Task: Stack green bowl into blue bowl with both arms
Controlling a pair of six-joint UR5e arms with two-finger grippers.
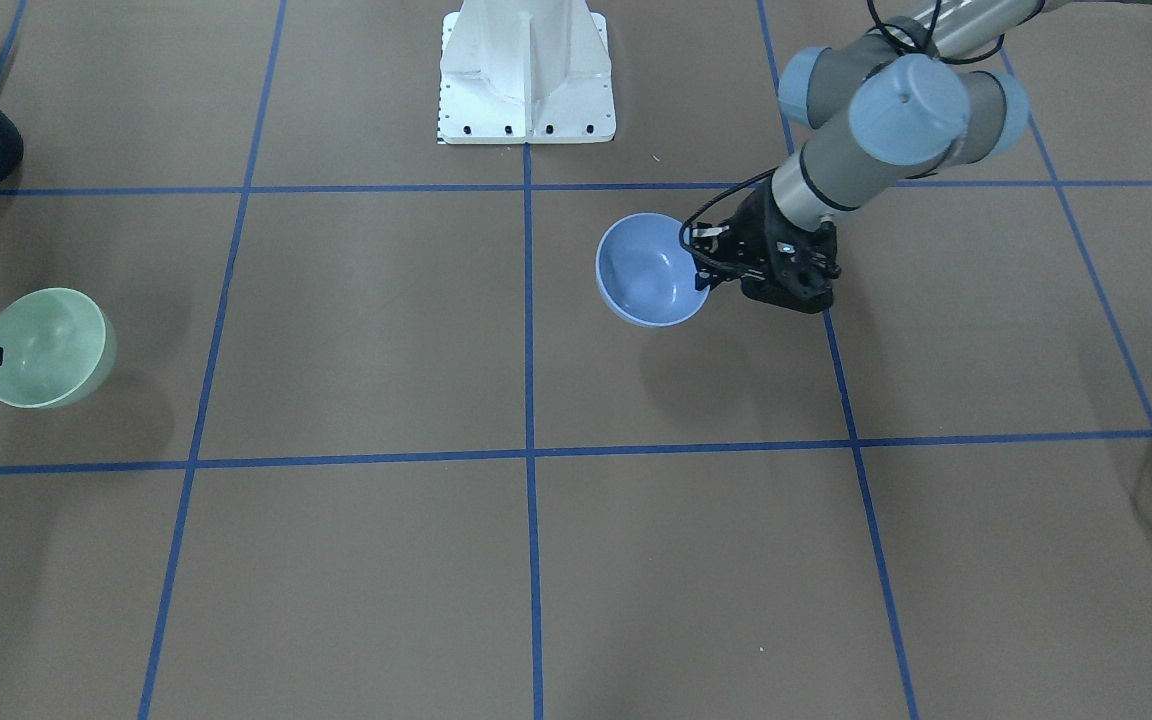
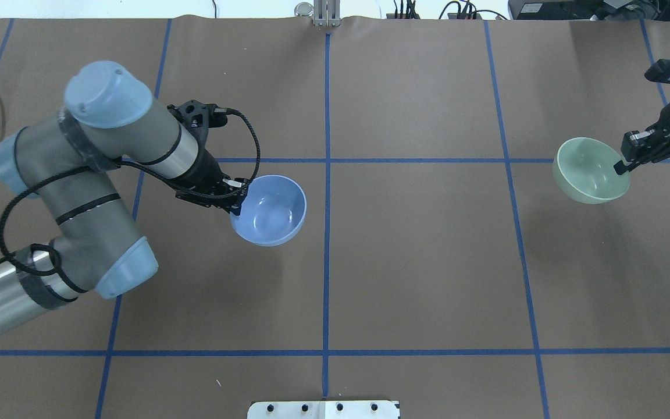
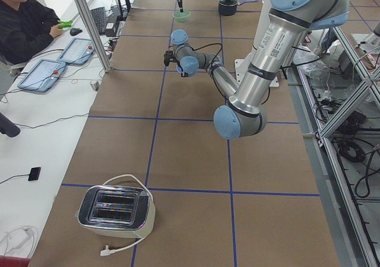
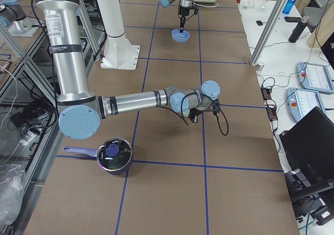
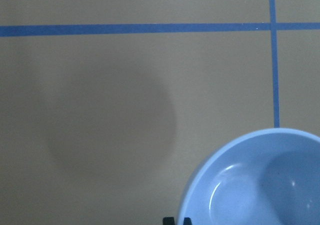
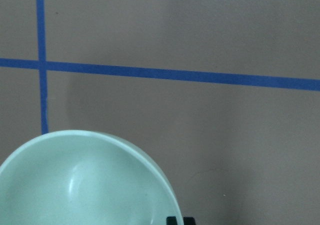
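Over the table (image 2: 416, 262), left half, nearer the robot | left pincer (image 2: 237, 201) clamped on the blue bowl (image 2: 271, 212) at its left rim | bowl mouth-up, held off the table, shadow offset | farther back, right edge | right pincer (image 2: 623, 166) clamped on the green bowl (image 2: 588, 171) at its right rim | also mouth-up and raised | bowls well apart

No lettering is legible; the label (image 4: 61, 48) on the right arm (image 4: 70, 68) is too small to read
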